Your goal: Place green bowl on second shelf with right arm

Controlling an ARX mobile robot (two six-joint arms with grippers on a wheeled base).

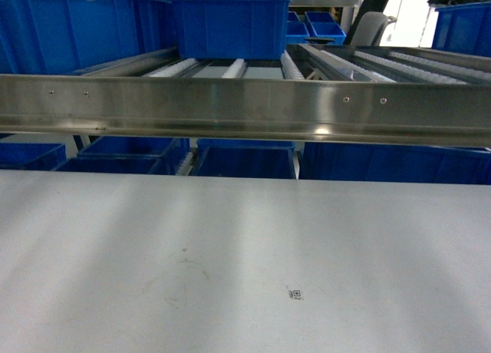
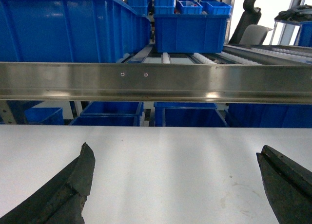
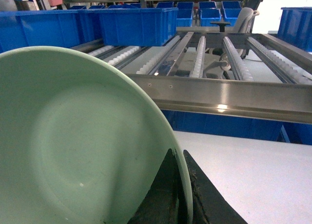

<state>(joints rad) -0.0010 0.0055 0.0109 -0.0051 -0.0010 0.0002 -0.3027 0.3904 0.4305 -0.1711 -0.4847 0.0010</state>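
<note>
Now | right tool (image 3: pixel 181 195) clamped on green bowl (image 3: pixel 73 146) at its rim, raised before the second shelf (image 3: pixel 219 95) | left tool (image 2: pixel 175 185) apart over tabletop (image 2: pixel 170 151) | bowl likely light, stiff, glossy-slick: grip the rim firmly.

The green bowl (image 3: pixel 73 141), pale, glossy and plain, stands tilted on edge (hollow facing the wrist camera), short of the second shelf (image 3: pixel 229 95), steel-railed with white rollers.

One green bowl (image 3: pixel 83 141), many blue crates (image 1: pixel 229 27)
</note>
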